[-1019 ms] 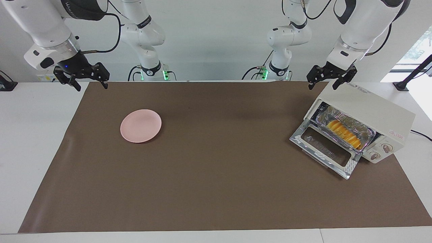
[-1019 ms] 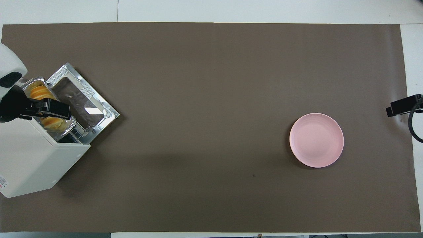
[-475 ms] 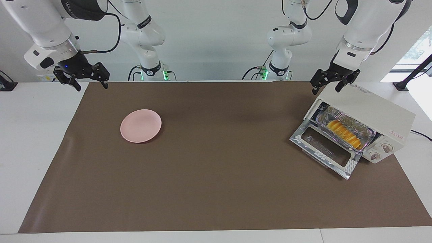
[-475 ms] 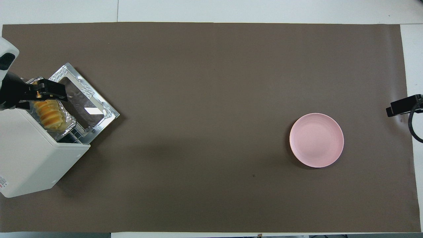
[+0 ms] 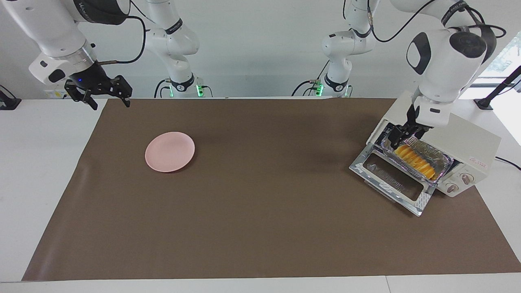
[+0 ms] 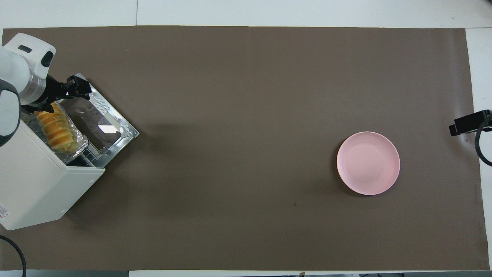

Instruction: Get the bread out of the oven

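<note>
the ridged yellow-orange bread (image 5: 415, 162) lies in a shiny foil tray (image 5: 445, 159) in the open cream-white oven (image 5: 460, 138). the left pincer (image 5: 401, 136) hangs spread over its end; the right pincer (image 5: 106, 97), open, waits.

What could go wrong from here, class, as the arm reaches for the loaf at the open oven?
1. The left end effector is low at the foil tray's end and may snag foil instead of the bread.
2. The tray sits just inside the oven's open door; a nudge could tip it out.
</note>
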`<action>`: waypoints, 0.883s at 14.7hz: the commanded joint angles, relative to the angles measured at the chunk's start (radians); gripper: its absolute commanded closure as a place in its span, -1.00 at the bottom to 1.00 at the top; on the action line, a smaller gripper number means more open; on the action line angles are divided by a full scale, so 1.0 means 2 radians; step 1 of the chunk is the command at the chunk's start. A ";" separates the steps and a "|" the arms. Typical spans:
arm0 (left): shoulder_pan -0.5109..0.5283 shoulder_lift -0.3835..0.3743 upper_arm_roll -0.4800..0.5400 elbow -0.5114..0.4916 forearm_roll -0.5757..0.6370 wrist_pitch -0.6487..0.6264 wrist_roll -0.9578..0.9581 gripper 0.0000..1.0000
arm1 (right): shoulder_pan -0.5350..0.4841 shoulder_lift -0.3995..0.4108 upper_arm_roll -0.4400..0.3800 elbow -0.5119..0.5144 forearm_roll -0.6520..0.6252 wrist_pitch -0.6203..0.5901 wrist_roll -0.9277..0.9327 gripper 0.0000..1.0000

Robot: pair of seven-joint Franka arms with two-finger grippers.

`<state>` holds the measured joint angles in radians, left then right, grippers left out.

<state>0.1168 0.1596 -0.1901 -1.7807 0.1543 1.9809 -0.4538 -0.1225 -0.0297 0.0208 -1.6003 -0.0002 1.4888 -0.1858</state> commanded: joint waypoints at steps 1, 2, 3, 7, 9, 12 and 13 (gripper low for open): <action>0.015 -0.018 -0.003 -0.070 0.022 0.065 -0.018 -1.00 | -0.005 -0.010 0.004 -0.011 0.009 -0.002 0.004 -1.00; 0.023 -0.019 -0.003 -0.082 0.027 0.070 -0.018 -1.00 | -0.005 -0.010 0.004 -0.011 0.009 -0.002 0.004 -1.00; 0.024 -0.021 -0.003 -0.090 0.033 0.070 -0.018 -1.00 | -0.005 -0.011 0.004 -0.011 0.009 -0.002 0.004 -1.00; 0.031 -0.019 -0.003 -0.114 0.036 0.088 -0.033 -0.77 | -0.005 -0.010 0.004 -0.011 0.009 -0.002 0.004 -1.00; 0.028 -0.012 -0.003 -0.121 0.036 0.106 -0.055 -0.46 | -0.005 -0.010 0.004 -0.012 0.009 -0.002 0.004 -1.00; 0.029 -0.010 -0.003 -0.127 0.036 0.104 -0.057 0.64 | -0.005 -0.010 0.004 -0.011 0.009 -0.002 0.004 -1.00; 0.030 -0.010 -0.003 -0.127 0.038 0.103 -0.055 1.00 | -0.005 -0.010 0.004 -0.012 0.009 -0.002 0.004 -1.00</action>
<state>0.1683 0.1561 -0.1942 -2.0044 0.2005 2.1628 -0.5447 -0.1225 -0.0297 0.0208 -1.6003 -0.0002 1.4888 -0.1858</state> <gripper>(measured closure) 0.489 0.000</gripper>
